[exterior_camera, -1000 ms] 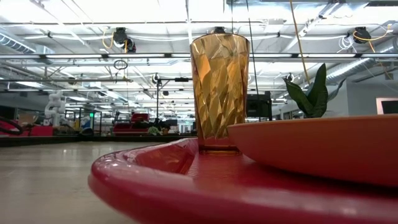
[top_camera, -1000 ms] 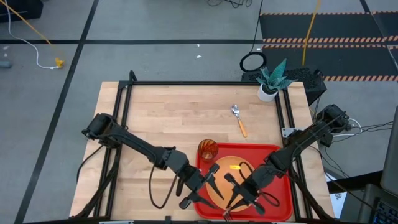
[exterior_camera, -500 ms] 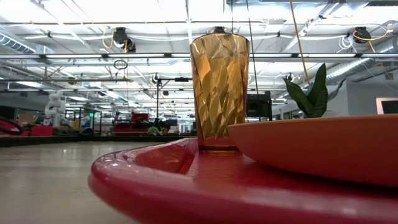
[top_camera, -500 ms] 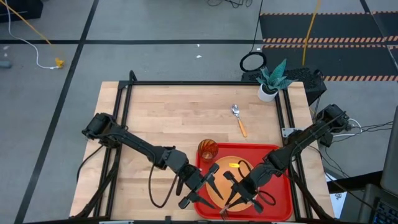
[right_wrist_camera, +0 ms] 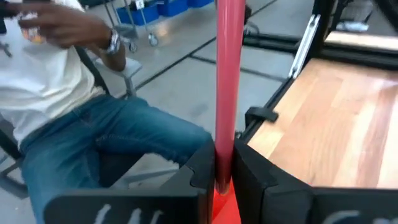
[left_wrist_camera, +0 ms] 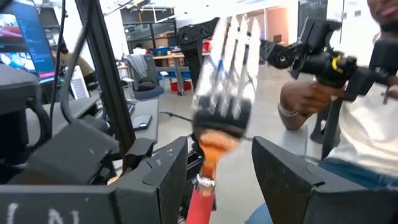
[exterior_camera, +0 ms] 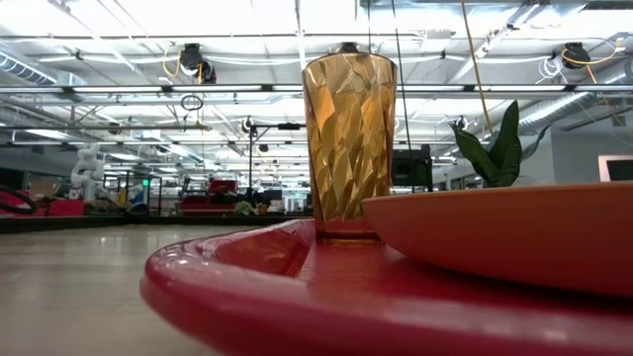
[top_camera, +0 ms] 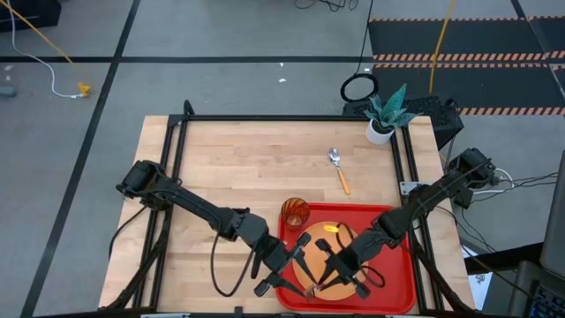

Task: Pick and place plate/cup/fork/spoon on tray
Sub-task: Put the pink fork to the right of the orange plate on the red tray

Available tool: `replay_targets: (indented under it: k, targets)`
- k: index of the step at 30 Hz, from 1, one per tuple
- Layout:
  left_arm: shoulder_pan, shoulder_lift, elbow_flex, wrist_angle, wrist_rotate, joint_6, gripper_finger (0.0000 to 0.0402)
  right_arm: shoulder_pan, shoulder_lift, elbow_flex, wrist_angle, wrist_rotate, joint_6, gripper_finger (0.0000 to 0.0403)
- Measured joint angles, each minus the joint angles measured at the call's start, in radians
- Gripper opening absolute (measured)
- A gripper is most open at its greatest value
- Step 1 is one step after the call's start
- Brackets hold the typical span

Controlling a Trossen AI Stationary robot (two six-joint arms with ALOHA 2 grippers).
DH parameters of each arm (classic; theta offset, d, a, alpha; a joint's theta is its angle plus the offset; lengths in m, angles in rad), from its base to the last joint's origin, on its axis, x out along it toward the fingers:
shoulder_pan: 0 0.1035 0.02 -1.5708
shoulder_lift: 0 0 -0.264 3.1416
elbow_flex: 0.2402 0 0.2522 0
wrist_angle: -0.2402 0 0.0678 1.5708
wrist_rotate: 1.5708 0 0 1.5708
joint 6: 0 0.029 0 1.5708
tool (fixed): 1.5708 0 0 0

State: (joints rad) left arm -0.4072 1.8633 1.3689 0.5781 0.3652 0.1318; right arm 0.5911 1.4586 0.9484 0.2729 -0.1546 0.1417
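Shifted since the earlier frame: right gripper (top_camera: pixel 328 276), inward over the round matte orange plate (top_camera: pixel 346 240), fingers pinched on the pinkish-red-handled fork (right_wrist_camera: pixel 228 87), silver tines (left_wrist_camera: pixel 225 74) blurred. Left gripper (top_camera: pixel 284 265), just beside it, partly open, holding nothing. Plate and translucent amber tumbler cup (top_camera: pixel 295 213) sit on the large red rimmed plastic tray (top_camera: pixel 397 274) beneath both. Orange-handled metal spoon (top_camera: pixel 339 170) lies well beyond on the wooden table (top_camera: pixel 238 168).

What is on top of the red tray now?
On the tray stand the cup and the plate. Both grippers hang over the plate, hiding part of it.
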Motion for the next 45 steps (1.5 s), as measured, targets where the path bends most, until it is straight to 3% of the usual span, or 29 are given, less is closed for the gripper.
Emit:
replay_targets:
  k: [9, 23, 37, 45]
  targets:
    - [-0.006, 0.000, 0.000, -0.006, -0.026, 0.019, 0.0184, -0.047, 0.000, 0.000, -0.023, 0.050, 0.056, 0.0027]
    - [-0.008, 0.001, 0.000, -0.045, -0.053, 0.048, 0.0180, -0.048, 0.000, 0.000, -0.024, -0.007, -0.004, 0.0027]
    - [0.010, 0.001, -0.001, -0.037, -0.056, 0.041, 0.0030, -0.049, 0.000, 0.000, -0.021, -0.002, -0.022, 0.0027]
    - [0.027, 0.001, -0.002, -0.028, -0.069, -0.017, 0.0030, -0.040, -0.002, 0.000, -0.026, 0.096, 0.059, 0.0062]
